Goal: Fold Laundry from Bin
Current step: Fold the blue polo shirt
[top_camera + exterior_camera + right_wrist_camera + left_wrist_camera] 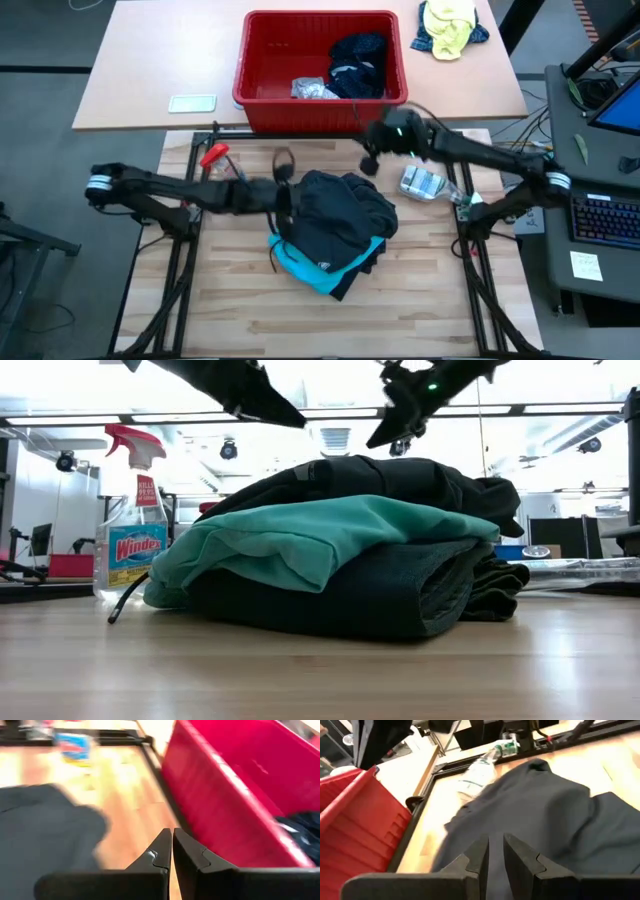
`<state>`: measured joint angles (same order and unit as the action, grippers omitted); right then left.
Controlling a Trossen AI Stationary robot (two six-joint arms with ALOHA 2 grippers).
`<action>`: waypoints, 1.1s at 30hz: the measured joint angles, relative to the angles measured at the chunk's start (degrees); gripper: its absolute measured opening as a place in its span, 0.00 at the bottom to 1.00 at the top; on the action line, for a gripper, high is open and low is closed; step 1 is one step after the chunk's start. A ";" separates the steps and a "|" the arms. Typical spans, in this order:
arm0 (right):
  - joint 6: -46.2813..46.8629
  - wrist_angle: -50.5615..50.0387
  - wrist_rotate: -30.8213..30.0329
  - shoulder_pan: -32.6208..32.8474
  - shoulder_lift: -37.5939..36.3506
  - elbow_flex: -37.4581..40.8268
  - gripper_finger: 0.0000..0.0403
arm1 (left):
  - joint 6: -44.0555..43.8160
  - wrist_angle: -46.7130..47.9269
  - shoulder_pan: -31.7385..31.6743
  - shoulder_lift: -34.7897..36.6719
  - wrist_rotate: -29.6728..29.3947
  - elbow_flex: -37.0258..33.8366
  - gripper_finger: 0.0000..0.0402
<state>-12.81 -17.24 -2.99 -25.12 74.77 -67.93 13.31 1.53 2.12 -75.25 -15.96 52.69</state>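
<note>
Laundry (335, 230) is lying piled mid-counter (250, 310), bare wood showing at every edge. Left fingers (283, 196), nearly closed and empty, are hovering over it; right fingers (370, 160), closed and empty, are hanging near the bin (262, 60).

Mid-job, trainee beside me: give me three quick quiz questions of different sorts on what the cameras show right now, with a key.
1. True or false: the red plastic rectangular bin is empty.
2. Which colour shows between the dark garments in the folded laundry pile on the wooden table? A) yellow B) turquoise C) white
3. Fill in: the right hand hovers between the pile and the ____.

Key:
1. False: dark clothing lies in it.
2. B
3. bin. The left hand is at the pile's edge.
</note>
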 joint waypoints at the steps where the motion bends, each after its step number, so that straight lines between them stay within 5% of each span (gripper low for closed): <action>1: -0.05 -1.42 -0.02 -1.70 2.18 -2.89 0.02 | 0.28 1.46 -1.72 1.44 1.50 0.00 0.10; 8: -0.23 -3.93 2.91 -13.28 18.17 -20.80 0.02 | 7.11 7.04 -13.21 6.53 6.98 -0.04 0.09; 16: 12.81 -8.11 4.93 -21.22 35.03 -39.46 0.02 | 3.50 7.57 -19.10 8.00 11.07 -0.07 0.09; 22: 26.46 -13.29 8.82 -23.71 45.37 -54.27 0.02 | -15.80 12.59 -23.26 11.47 15.06 -0.09 0.09; 27: 35.53 -14.17 9.18 -24.04 53.31 -66.42 0.02 | -30.06 6.68 -29.15 16.59 32.71 -0.15 0.09; 30: 43.28 -7.83 9.37 -24.88 54.48 -65.17 0.02 | -36.31 -0.29 -35.01 20.75 40.77 -0.11 0.09; 33: 46.25 -6.89 6.77 -25.46 54.48 -63.88 0.02 | -38.25 -0.52 -38.78 24.89 42.47 -0.11 0.09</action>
<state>33.44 -24.13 3.79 -50.58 129.25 -131.82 -24.94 1.01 -36.66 -50.37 26.51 52.58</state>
